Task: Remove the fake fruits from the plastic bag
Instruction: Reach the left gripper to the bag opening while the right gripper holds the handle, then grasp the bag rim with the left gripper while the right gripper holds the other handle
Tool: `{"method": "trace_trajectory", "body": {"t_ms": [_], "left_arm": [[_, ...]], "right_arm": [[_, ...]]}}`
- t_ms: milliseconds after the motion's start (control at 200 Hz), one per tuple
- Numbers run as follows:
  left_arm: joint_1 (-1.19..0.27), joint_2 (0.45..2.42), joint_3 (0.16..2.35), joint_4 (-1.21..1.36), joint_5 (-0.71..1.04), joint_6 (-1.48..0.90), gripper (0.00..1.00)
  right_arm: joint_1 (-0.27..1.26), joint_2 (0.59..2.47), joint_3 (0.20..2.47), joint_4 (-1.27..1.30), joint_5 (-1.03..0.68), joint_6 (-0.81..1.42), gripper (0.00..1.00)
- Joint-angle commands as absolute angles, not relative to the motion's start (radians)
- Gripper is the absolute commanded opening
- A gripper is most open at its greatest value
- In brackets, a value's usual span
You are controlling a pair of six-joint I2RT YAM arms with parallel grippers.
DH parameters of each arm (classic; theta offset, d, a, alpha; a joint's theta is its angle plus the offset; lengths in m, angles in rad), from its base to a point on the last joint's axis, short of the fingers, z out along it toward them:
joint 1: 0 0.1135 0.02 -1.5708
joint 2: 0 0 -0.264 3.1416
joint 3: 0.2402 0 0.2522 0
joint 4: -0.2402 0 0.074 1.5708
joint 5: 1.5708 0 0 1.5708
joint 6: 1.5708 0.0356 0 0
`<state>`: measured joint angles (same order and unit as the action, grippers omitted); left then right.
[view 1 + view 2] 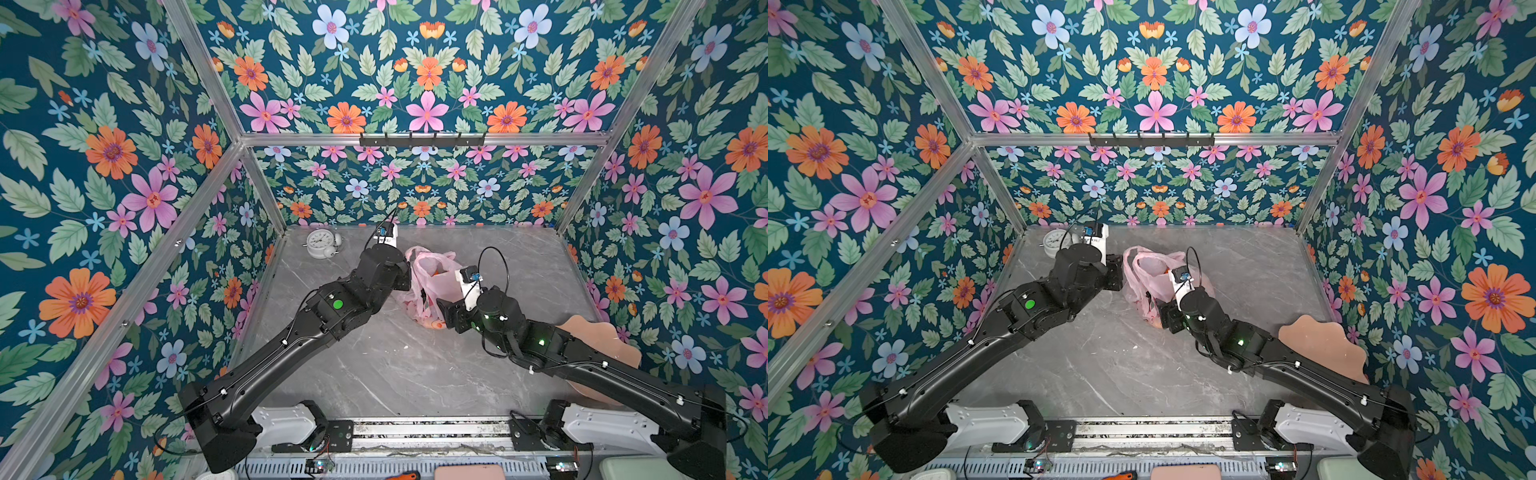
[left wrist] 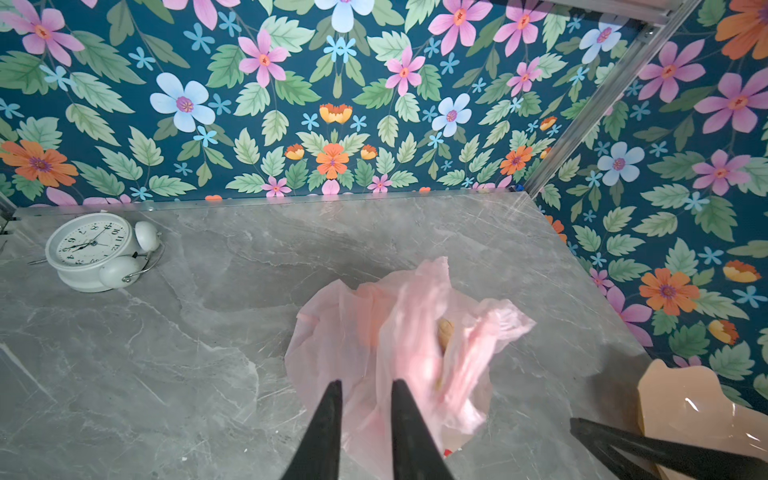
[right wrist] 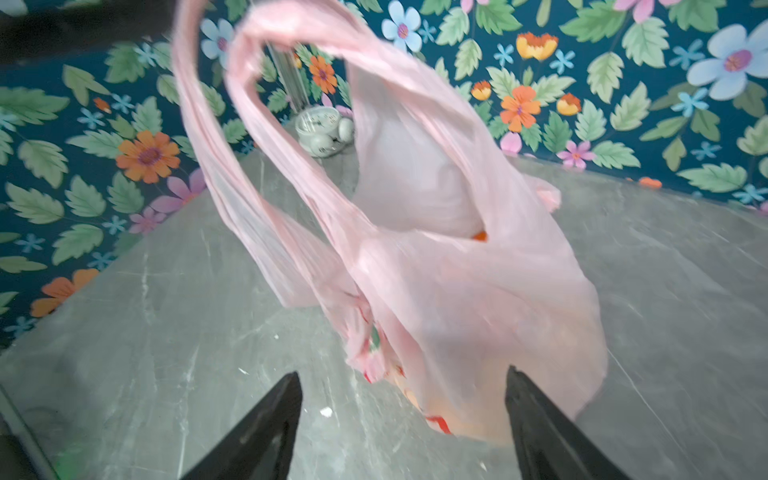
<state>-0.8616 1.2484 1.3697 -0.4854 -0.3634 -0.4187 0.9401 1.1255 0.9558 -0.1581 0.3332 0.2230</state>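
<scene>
Pink plastic bag (image 1: pixel 432 278), thin, crinkly and translucent with red prints, slumps on the grey marble-patterned worktop (image 1: pixel 395 365). It sits about mid-width and toward the back, between the two arms in both top views. Its handle loops rise upward and its mouth gapes; the film is motion-blurred in both wrist views. Inside lie fake fruits (image 3: pixel 480 236), seen as an orange patch at the mouth, with a cream lumpy piece (image 2: pixel 446 330) showing past a fold. At the left claw (image 2: pixel 366 384) the black fingers stand a narrow gap apart with pink film in the gap. Whether the film is pinched cannot be told. At the right claw (image 3: pixel 401 374) the fingers are spread wide, with the bag's lower end between their tips, and hold nothing. White twin-bell alarm clock (image 2: pixel 89 249) lies near the back left corner, well apart from the bag. Scalloped peach-pink bowl (image 1: pixel 1320 345) sits at the right edge, partly under the right arm.
</scene>
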Motion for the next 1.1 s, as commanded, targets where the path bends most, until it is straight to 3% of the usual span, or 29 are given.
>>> {"method": "trace_trajectory", "body": {"t_ms": [0, 150, 265, 565, 800, 980, 1095], "left_arm": [[-0.834, 1.241, 1.354, -0.444, -0.313, -0.431, 0.19], [-0.795, 1.229, 1.330, -0.430, -0.262, -0.436, 0.15], [-0.794, 1.217, 1.326, -0.425, -0.228, -0.427, 0.31], [-0.794, 1.197, 1.313, -0.419, -0.227, -0.416, 0.42], [-0.794, 1.170, 1.301, -0.337, -0.106, -0.407, 0.66], [-0.794, 1.206, 1.334, -0.308, -0.059, -0.422, 0.70], [-0.792, 1.260, 1.371, -0.326, -0.068, -0.432, 0.66]], "right_arm": [[0.943, 1.200, 1.016, -0.068, 0.288, 0.162, 0.78], [0.943, 1.321, 1.111, -0.090, 0.391, 0.159, 0.78], [0.943, 1.361, 1.140, -0.098, 0.429, 0.159, 0.76], [0.941, 1.434, 1.200, -0.118, 0.555, 0.128, 0.76], [0.929, 1.433, 1.184, -0.084, 0.512, 0.123, 0.76], [0.929, 1.432, 1.181, -0.079, 0.505, 0.132, 0.75], [0.928, 1.426, 1.172, -0.076, 0.504, 0.140, 0.75]]}}
